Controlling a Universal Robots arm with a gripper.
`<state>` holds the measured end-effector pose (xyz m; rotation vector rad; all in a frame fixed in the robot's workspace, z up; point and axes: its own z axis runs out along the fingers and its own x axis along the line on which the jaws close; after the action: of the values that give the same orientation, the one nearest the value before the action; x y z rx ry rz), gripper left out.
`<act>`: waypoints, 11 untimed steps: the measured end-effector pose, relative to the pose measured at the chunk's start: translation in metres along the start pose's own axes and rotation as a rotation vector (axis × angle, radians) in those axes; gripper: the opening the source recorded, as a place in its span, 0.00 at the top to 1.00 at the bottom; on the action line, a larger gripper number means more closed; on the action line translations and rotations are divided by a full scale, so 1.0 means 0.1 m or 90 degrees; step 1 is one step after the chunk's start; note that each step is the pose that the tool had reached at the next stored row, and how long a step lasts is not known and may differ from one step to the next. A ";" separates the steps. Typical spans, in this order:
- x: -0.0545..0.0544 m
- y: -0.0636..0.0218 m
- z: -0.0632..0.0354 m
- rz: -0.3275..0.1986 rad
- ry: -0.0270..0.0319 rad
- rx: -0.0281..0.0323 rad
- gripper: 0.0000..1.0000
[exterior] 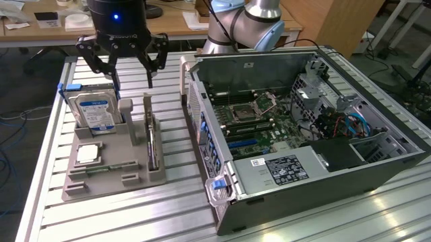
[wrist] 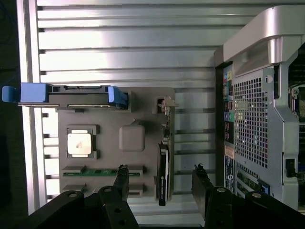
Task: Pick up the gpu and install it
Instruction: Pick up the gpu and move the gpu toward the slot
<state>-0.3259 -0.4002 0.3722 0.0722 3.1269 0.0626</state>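
The gpu [exterior: 152, 138] is a thin dark card standing on edge in a slot at the side of the grey holder [exterior: 111, 166] nearest the case. My gripper [exterior: 131, 75] hangs open well above the holder's far end, holding nothing. In the wrist view I look straight down on the gpu [wrist: 163, 164], a slim dark slab. It lies between the two spread fingertips of the gripper [wrist: 160, 171], which are well apart from it on either side.
The holder [wrist: 109, 119] also carries an upright hard drive [exterior: 94, 113] with blue rails, a square processor [wrist: 79, 144] and a green memory stick [wrist: 97, 171]. The open computer case [exterior: 303, 126] lies at the exterior view's right, its motherboard [exterior: 253, 123] exposed. A slatted aluminium table [exterior: 135, 217] is underneath.
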 end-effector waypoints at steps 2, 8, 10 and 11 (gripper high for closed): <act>0.00 -0.003 0.021 0.000 0.0000 0.0000 0.35; 0.00 -0.009 0.071 0.000 0.0002 0.0001 0.35; 0.00 -0.010 0.083 0.000 0.0002 0.0000 0.35; 0.00 -0.010 0.087 0.000 0.0002 0.0000 0.35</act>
<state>-0.3259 -0.4009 0.3635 0.0723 3.1272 0.0626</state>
